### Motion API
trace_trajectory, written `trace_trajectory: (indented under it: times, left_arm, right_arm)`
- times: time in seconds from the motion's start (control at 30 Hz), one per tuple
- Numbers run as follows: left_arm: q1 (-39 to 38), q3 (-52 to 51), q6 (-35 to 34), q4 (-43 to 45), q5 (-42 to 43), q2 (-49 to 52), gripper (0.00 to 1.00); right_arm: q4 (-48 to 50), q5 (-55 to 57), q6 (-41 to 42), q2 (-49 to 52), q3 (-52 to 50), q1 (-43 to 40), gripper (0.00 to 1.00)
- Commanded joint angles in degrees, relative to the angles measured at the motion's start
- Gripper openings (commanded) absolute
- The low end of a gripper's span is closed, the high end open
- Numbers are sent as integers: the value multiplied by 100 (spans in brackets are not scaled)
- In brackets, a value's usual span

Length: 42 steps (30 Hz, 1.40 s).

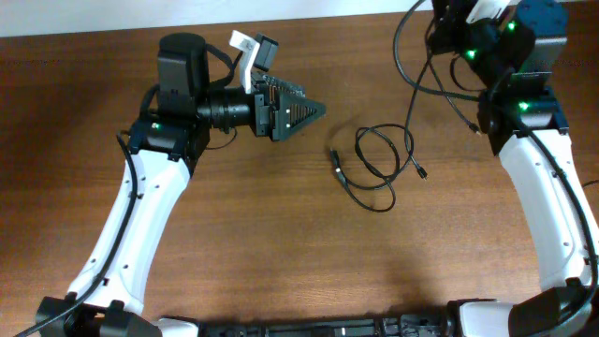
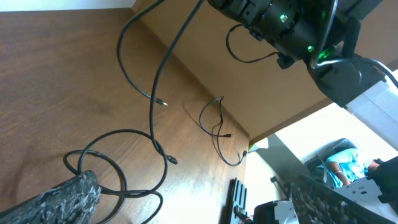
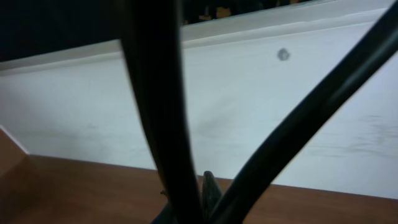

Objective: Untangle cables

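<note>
Brown wood-grain bench (image 1: pixel 234 243) carries the work. Two white-and-black robot arms stand over it: L arm (image 1: pixel 140 225) reaches in from near L, R arm (image 1: pixel 547 206) runs up the R side to the far R corner.

L claw (image 1: pixel 314 110) is turned on its side and points toward bench centre. Per L wrist view, its dark textured fingers (image 2: pixel 68 196) stand wide apart w/ nothing between them: released.

R claw (image 3: pixel 207 190) sits high at far R. R wrist view is blurred. Two black strands cross close to the lens and converge at the fingertips, which appear pressed together on them: clenched on the cables.

Thin black flexible cables:
- Main coil (image 1: pixel 376 167) lies flat on the bench, approx. centre-R, between the two claws and well apart from L claw.
- One strand runs from the coil up off the bench to R claw.
- A second strand hangs from the same area; its free end (image 2: pixel 163 103) is clear of the coil.
- A further small loop (image 2: pixel 214 127) lies near the R bench edge, beyond R arm.

Small plug ends: one (image 1: pixel 335 157) on the bench just L of the coil, another (image 1: pixel 423 173) just R of it. Whether the loops are knotted or merely overlaid: cannot tell.
</note>
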Motion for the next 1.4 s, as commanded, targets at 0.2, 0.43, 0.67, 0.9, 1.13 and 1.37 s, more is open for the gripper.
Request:
trace_trajectory:
  times: [0.2, 0.43, 0.67, 0.9, 1.13, 1.37]
  left_arm:
    - [0, 26, 118, -330, -719, 2, 99]
    - [0, 26, 116, -846, -1792, 2, 99]
    - [4, 26, 116, -1163, -2588, 2, 99]
    - [44, 26, 118, -1845, -3342, 2, 100]
    - [52, 26, 116, -1985, -3340, 2, 100]
    - [52, 26, 116, -2087, -3342, 2, 99]
  right_arm:
    - [142, -122, 68, 699, 55, 678, 4]
    - [807, -122, 70, 1259, 55, 1246, 4]
    - [1880, -125, 699, 1978, 55, 1709, 4]
    - [3388, -114, 1268, 2435, 55, 1921, 4]
    - [5257, -142, 2581, 2433, 57, 1567, 4]
    - [5845, -319, 3436, 2430, 57, 601, 4]
